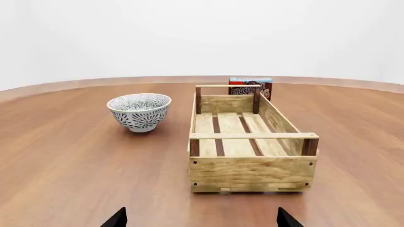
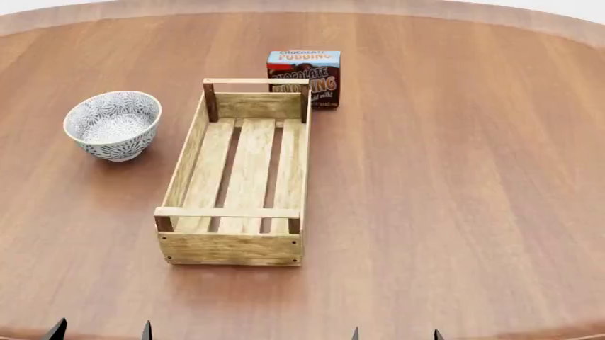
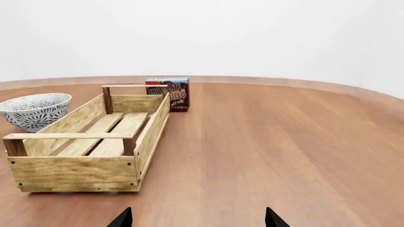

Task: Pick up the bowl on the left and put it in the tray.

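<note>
Well beyond the open, empty left gripper sits the bowl.

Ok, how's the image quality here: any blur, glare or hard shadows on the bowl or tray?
Head view: sharp throughout, flat even light, only soft shadows under the bowl and tray. Left wrist view: equally crisp, no glare on the bowl's glaze, pudding box partly hidden behind the tray. Right wrist view: clean, plain white backdrop, no distortion.

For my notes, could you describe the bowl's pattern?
White bowl with dense grey-blue floral pattern; head view.
</note>
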